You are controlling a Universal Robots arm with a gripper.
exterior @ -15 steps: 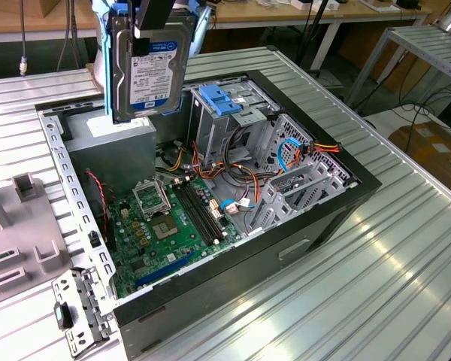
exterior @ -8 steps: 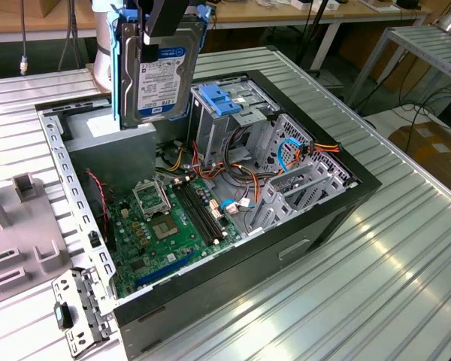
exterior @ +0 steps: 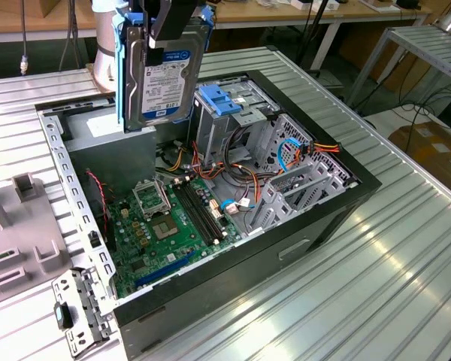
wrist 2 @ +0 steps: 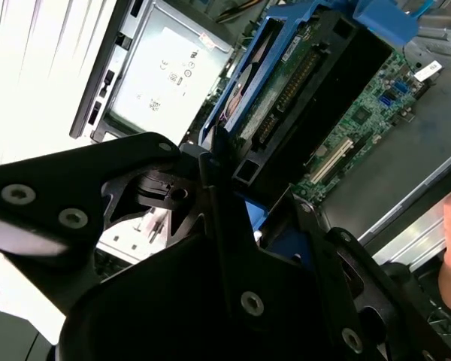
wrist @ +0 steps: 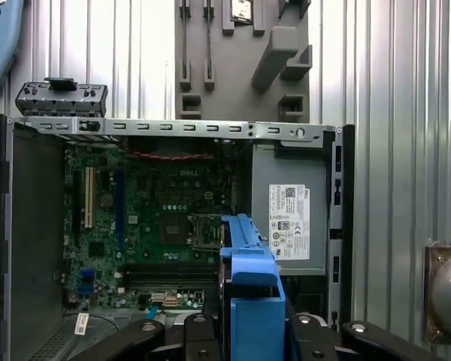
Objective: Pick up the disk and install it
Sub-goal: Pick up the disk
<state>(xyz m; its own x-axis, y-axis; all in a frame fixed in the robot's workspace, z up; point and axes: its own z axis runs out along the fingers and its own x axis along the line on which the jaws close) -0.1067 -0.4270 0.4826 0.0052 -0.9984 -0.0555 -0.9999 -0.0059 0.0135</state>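
The disk [exterior: 164, 79], a rectangular silver metal hard drive framed by blue plastic carrier rails, carries a white printed label with a blue band along its lower part. In the exterior view this label faces the camera. A white sticker with small black marks and barcodes sits on the grey metal power-supply box [wrist: 289, 218] in one corner of the case.

The black gripper [exterior: 167, 30] is clamped on the disk's upper end, with one finger lying over the top of the label. The disk hangs upright from it in the air, above the corner of the case that holds the grey box and clear of everything beneath. In the first wrist view the edge of its blue rail [wrist: 252, 293] runs between the black fingers [wrist: 195, 331]. The second wrist view shows its green circuit-board underside [wrist 2: 286, 79].

The black desktop computer case [exterior: 361, 180] lies open on its side on the ribbed aluminium table [exterior: 406, 286]. Inside it are a green motherboard [exterior: 173, 218], a silver metal drive cage with a bare blue plastic bracket [exterior: 218, 98] on top, and bundles of orange, red and yellow cables [exterior: 316, 147]. A grey plastic fixture [exterior: 15, 248] rests on the table beside the case.
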